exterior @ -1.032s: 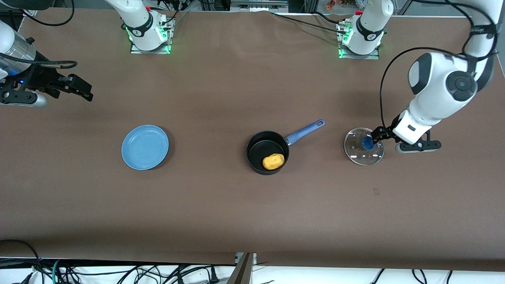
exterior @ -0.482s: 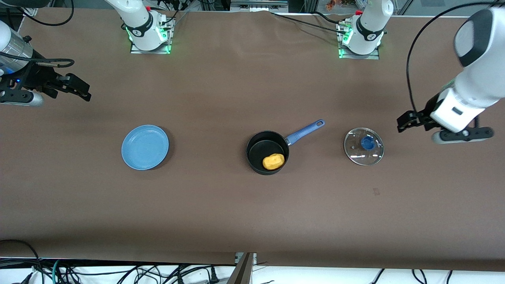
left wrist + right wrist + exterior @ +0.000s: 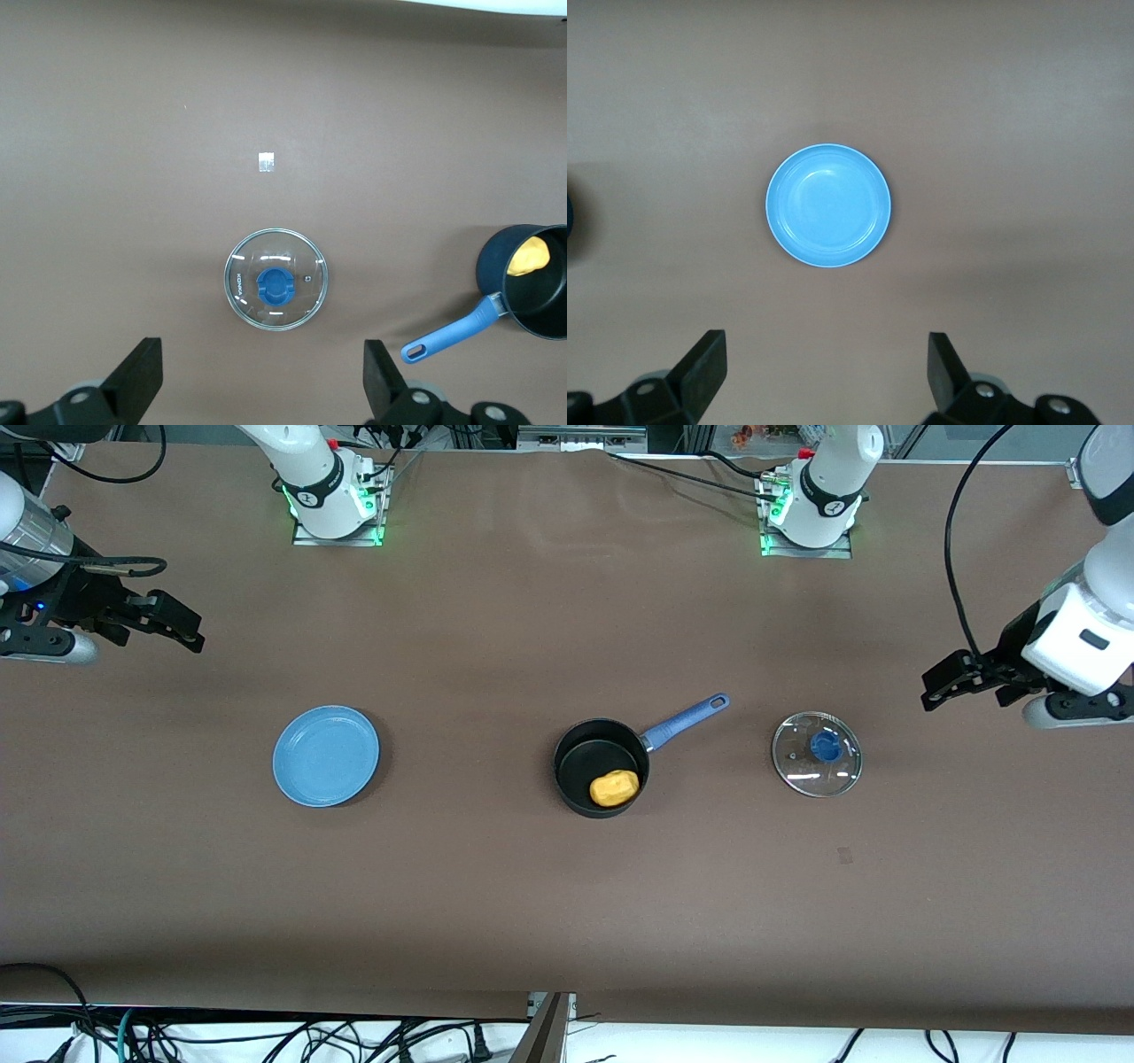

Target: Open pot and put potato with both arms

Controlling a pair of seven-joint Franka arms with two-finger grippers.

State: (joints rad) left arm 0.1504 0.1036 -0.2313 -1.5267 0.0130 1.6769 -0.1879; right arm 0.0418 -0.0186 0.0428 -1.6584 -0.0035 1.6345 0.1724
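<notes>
Left gripper (image 3: 941, 687): fingers (image 3: 137, 376) seen spread wide, nothing held between them; it is raised over bare table (image 3: 496, 886) toward the left arm's end from the pot, with the lid in its wrist view. Right gripper (image 3: 182, 627): fingers (image 3: 700, 365) likewise spread and empty, held up over the right arm's end of the table, well apart from the pot; the right arm is noted as waiting. Pot (image 3: 601, 768): uncovered, upright near the table's middle, blue handle (image 3: 687, 722) angled toward the left arm's end. Potato (image 3: 614, 787): lying inside the pot. Glass lid (image 3: 816, 754): flat on the table beside the pot, knob up, toward the left arm's end. Light-blue plate (image 3: 326, 755): set toward the right arm's end from the pot, nothing on it.
</notes>
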